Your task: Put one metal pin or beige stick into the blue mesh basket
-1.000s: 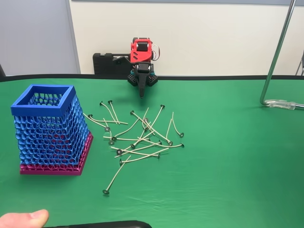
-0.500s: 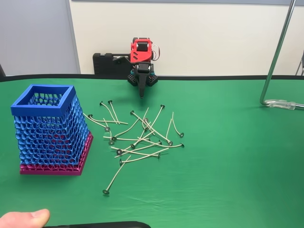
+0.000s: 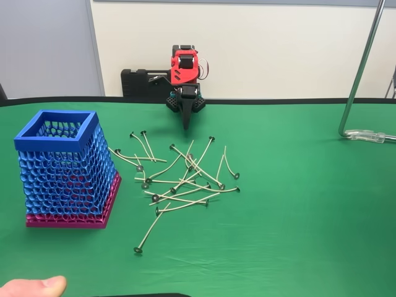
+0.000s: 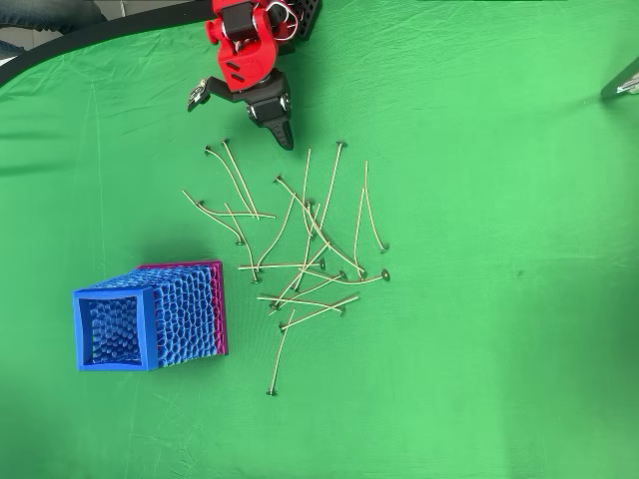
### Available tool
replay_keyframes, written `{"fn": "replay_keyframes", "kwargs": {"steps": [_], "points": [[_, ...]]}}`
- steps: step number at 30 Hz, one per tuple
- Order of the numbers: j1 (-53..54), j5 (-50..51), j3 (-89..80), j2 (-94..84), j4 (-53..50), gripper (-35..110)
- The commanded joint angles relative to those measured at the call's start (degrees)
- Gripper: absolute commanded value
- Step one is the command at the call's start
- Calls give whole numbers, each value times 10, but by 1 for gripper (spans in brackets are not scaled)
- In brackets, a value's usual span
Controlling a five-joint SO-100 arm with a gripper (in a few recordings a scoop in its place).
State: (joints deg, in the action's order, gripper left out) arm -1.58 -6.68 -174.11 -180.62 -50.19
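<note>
At twelve o'clock on the green cloth [image 3: 309, 216] we see the gripper [image 3: 185, 124] pointing down, its tip a touch lower than half a second ago, when it hung slightly higher over the far edge; we read this as the first dip toward the sticks, with nothing picked up yet. Its two fingers look pressed into one narrow point with nothing between them. The sticks [image 3: 182, 179] lie scattered and crossing at the middle of the cloth, none lifted, the nearest ones just toward six o'clock from the tip. The basket [image 3: 65, 167] stands upright at nine o'clock, well apart from the gripper. A fingertip [image 3: 34, 287] shows at seven o'clock at the bottom edge. From overhead we see the gripper [image 4: 283, 135] angled toward five o'clock and the basket [image 4: 150, 314] with its open mouth, which looks empty; the fixed view shows instead the tip clear of the cloth.
</note>
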Motion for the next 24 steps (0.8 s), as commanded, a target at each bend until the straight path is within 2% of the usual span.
{"fn": "replay_keyframes", "kwargs": {"steps": [1, 15, 24], "points": [[7, 0, 50, 33, 8, 1], [33, -29, 188, 171, -23, 1], [37, -105, 337, 334, -59, 1]]}}
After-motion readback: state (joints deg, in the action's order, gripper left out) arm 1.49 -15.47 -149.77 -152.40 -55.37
